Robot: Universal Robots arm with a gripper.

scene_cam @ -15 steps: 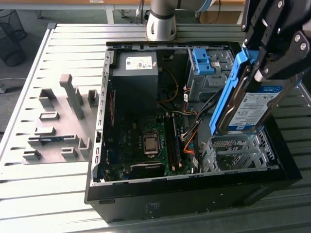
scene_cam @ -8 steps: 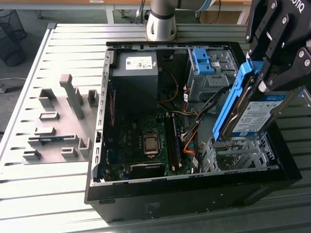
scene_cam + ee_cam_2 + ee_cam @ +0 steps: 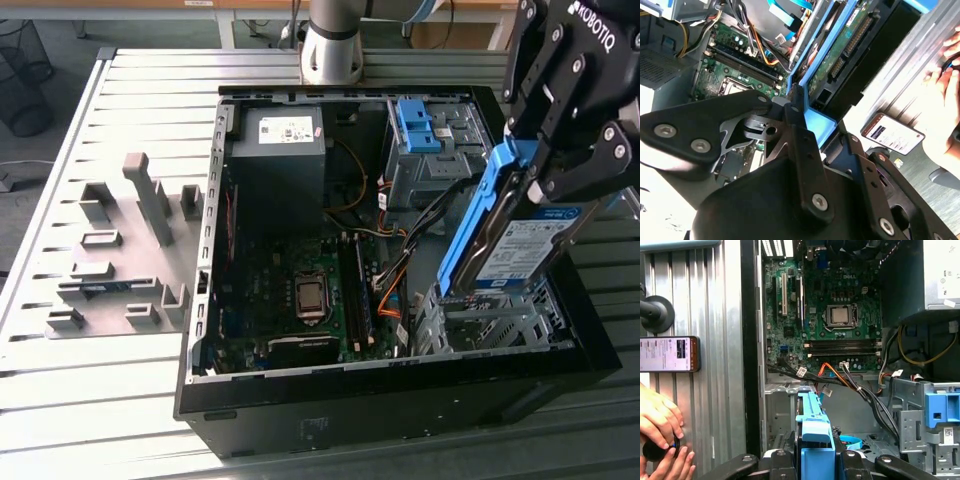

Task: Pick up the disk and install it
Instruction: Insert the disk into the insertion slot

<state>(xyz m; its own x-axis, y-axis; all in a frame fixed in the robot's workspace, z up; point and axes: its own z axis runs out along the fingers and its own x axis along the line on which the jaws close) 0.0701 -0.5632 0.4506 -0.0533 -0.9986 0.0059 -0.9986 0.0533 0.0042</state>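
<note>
The disk (image 3: 520,245), a silver drive with a white and blue label and blue side rails, hangs tilted on edge above the metal drive cage (image 3: 490,318) at the front right corner of the open computer case (image 3: 380,385) in the exterior view. My black gripper (image 3: 562,150) is shut on its upper end. In the second wrist view the disk (image 3: 837,55) shows its green circuit board underside beyond my fingers (image 3: 797,120). The first wrist view shows the blue rail (image 3: 815,432) clamped between the fingers.
Inside the case lie a motherboard (image 3: 300,290), a dark grey power supply (image 3: 278,150), cables (image 3: 400,270) and a bare blue bracket (image 3: 415,125). Grey fixtures (image 3: 120,250) stand on the slatted table. A person's hands (image 3: 660,440) and a phone (image 3: 669,354) rest beside the case.
</note>
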